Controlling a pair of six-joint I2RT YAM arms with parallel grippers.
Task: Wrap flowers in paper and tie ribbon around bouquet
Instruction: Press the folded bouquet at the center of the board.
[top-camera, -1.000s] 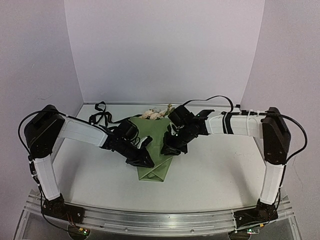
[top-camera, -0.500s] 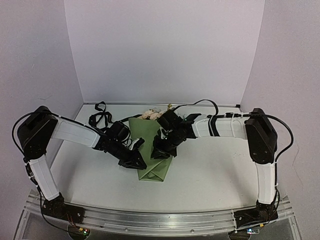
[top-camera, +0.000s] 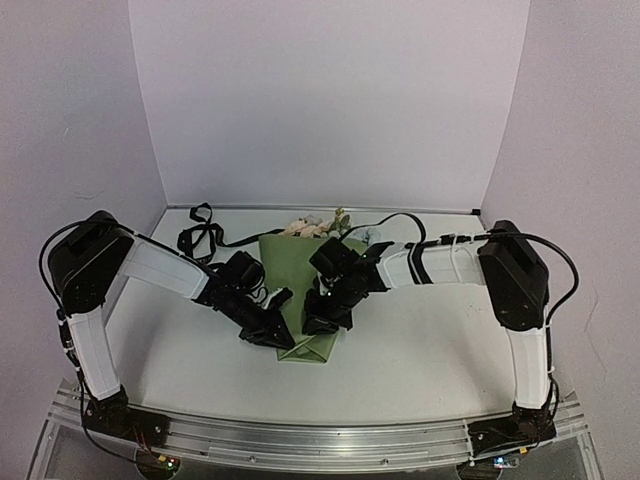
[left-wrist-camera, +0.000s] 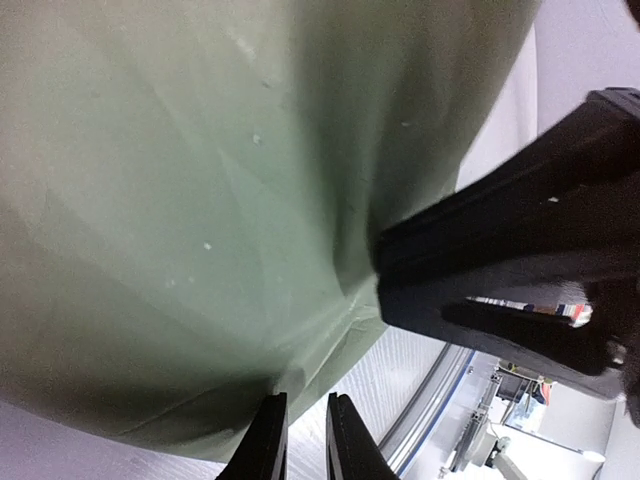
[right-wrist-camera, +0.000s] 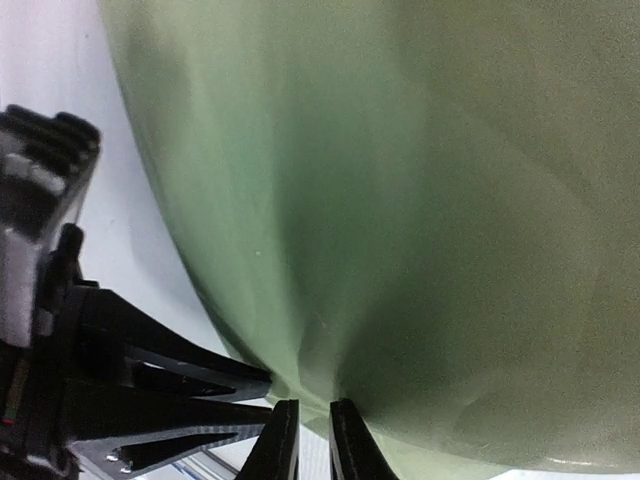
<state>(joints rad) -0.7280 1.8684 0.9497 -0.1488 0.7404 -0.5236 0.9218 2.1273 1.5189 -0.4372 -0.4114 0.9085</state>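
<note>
Top external view: wrapping under way, left pincer (top-camera: 284, 339) and right pincer (top-camera: 312, 325) each pinching the paper (top-camera: 285, 262); tying the ribbon (top-camera: 198, 240) presumably follows.

Top view. My two arms meet over the bouquet (top-camera: 305, 350), a cone of olive-green paper (top-camera: 290, 265) lying on the table (top-camera: 430, 340). My left gripper (top-camera: 276, 333) sits at the cone's lower left edge. My right gripper (top-camera: 318, 318) sits just beside it, over the cone's middle. Each seems to pinch the paper, though the wrists hide the fingertips. Beyond the right gripper, the flowers (top-camera: 315, 226) poke from the cone's wide end. Beyond the left gripper's wrist, the black ribbon (top-camera: 200, 238) lies looped, one tail running toward the cone.
</note>
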